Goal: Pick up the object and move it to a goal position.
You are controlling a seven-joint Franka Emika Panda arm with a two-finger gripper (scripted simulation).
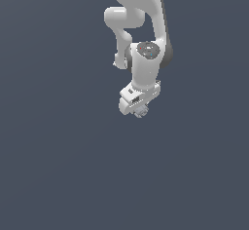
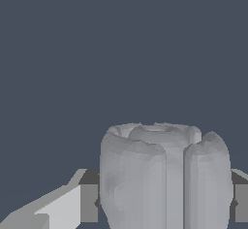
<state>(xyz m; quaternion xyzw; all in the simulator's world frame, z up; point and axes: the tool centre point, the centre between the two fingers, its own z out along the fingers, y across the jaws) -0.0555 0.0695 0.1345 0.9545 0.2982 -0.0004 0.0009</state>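
The white arm hangs down from the top of the exterior view, ending in my white gripper (image 1: 140, 111). A tiny pale grey, lumpy object (image 1: 141, 112) peeks out just under the gripper block. In the wrist view the object (image 2: 164, 179) looms large: pale grey, faceted and lobed, sitting between my two fingers (image 2: 88, 201), whose dark pads press against its sides. The gripper (image 2: 164, 204) is shut on it. The object's lower part is cut off by the frame edge.
A flat, dark blue-grey surface fills both views around the arm. No other objects, containers or edges show.
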